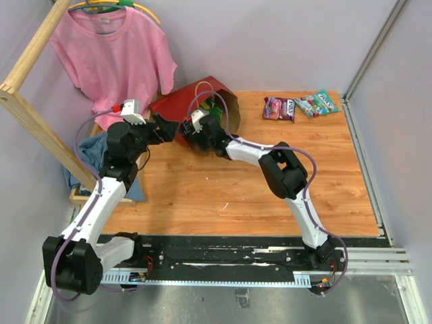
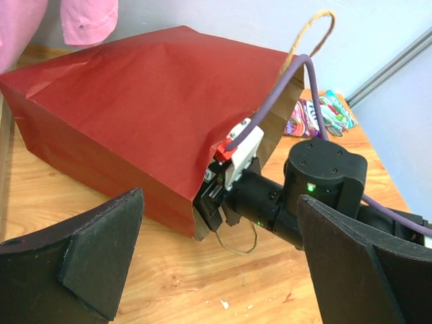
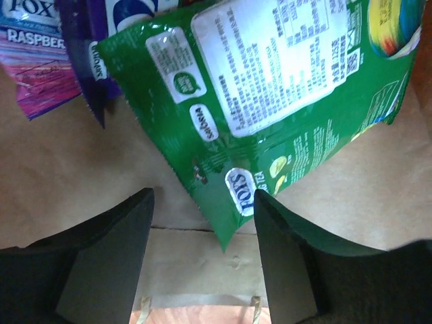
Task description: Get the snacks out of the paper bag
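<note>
My right claw [image 3: 202, 202] is spread inside the lying bag [image 2: 135, 101], just before the green packet [image 3: 270, 88]. It looks light, soft and slippery; I would pinch its lower sealed edge. My left claw [image 2: 219, 202] is spread too, outside.

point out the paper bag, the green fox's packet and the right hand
paper bag [image 2: 135, 115]: left wrist view, on its dark red side panel
green fox's packet [image 3: 304, 155]: right wrist view, on its green lower half
right hand [image 3: 202, 209]: right wrist view, midway between its two black fingertips
</note>
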Robot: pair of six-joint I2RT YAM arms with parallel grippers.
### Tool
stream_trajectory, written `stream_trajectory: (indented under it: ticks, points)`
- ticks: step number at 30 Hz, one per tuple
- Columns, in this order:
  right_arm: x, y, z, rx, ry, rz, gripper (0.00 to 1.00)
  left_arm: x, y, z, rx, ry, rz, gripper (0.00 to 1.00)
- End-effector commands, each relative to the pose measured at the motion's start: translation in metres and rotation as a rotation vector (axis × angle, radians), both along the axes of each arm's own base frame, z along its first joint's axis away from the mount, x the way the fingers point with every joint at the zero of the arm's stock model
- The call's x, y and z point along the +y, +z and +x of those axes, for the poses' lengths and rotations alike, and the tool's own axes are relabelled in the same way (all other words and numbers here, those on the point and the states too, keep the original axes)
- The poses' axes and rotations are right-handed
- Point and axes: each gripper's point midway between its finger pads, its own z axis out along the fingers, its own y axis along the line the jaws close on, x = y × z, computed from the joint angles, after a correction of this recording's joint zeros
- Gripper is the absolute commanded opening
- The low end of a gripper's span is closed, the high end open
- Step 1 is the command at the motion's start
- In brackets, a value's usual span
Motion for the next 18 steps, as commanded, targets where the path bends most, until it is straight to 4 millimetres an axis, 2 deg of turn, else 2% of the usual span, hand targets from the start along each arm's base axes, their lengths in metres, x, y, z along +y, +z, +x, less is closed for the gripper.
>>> stream_trajectory:
  ticks: [1, 5, 7, 15, 18]
  points:
    - [-0.008, 0.001, 0.013, 0.013, -0.025, -0.093, 0.62, 0.002, 0.009, 0.001, -0.019, -0.013, -0.025, 1.0]
    - [-0.007, -0.016, 0.017, 0.059, 0.01, -0.173, 0.61, 0.002, 0.01, 0.002, -0.013, -0.024, -0.032, 1.0]
    - [-0.005, -0.015, 0.021, 0.058, 0.024, -0.198, 0.56, 0.002, 0.009, 0.001, -0.012, -0.027, -0.033, 1.0]
    - [-0.01, 0.003, 0.033, 0.074, 0.046, -0.146, 0.26, 0.004, 0.008, 0.001, -0.008, -0.025, -0.019, 1.0]
    - [-0.014, 0.019, 0.026, 0.064, 0.062, -0.088, 0.05, 0.005, 0.008, 0.001, -0.008, -0.022, -0.018, 1.0]
